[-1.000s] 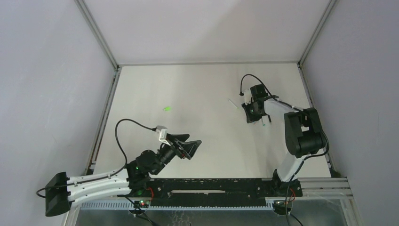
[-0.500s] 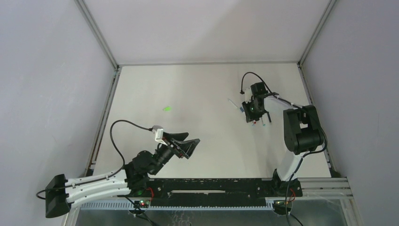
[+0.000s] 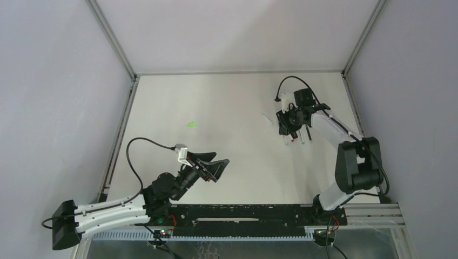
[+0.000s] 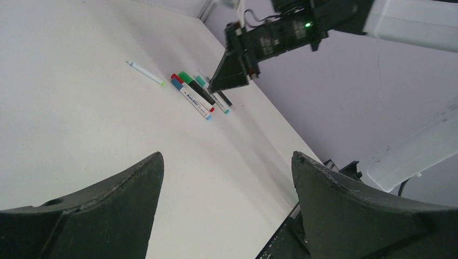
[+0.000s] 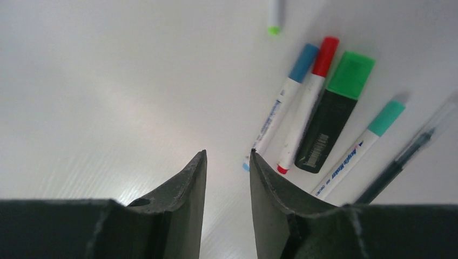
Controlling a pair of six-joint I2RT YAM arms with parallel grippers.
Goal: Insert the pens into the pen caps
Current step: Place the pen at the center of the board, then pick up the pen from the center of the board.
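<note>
Top external view: right gripper (image 3: 288, 123) has backed off the pen row, jaws spread from nearly closed to a narrow empty gap, so its last pen looks released. Just beside it on white table (image 3: 227, 97) lie blue-capped white pen (image 5: 281, 102), red-capped white pen (image 5: 305, 108), green-capped black marker (image 5: 332, 116), teal-capped white pen (image 5: 359, 148), thin dark clear-barrel pen (image 5: 416, 151), side by side. Green-tipped white pen (image 5: 274, 11) sits apart, loose bright green cap (image 3: 191, 124) well left: probably the pair remaining. Left gripper (image 3: 217, 166) wide, empty. Blue barrel print and marker label unreadable
</note>
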